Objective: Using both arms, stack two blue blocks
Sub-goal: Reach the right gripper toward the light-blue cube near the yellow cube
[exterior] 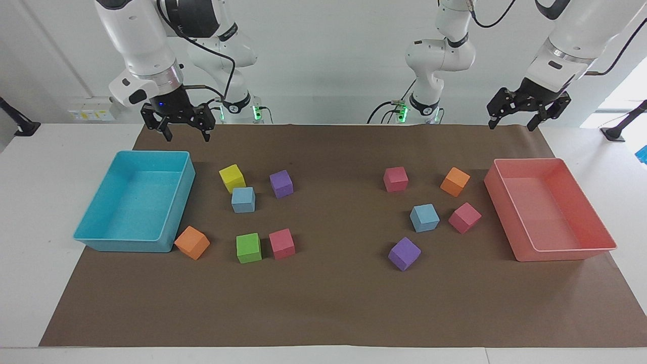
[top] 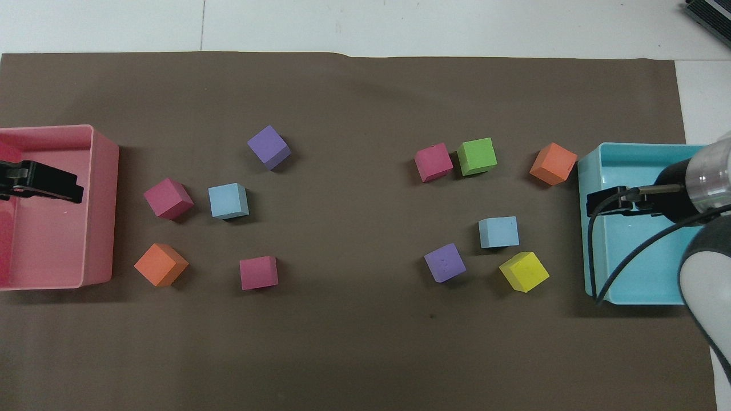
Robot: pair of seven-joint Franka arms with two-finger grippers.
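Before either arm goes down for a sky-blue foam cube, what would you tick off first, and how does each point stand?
1. Both cubes free on top: ok. The sky-blue foam cube beside the yellow cube and the other sky-blue foam cube beside the pink cube carry nothing.
2. Room for fingers: cannot tell at the first cube, since the yellow one sits very close; ok at the second.
3. Right gripper open and empty: ok, over the turquoise plastic tray.
4. Left gripper open and empty: ok, waiting over the salmon-pink plastic tray.
5. Stack started: not ok, the cubes lie apart.
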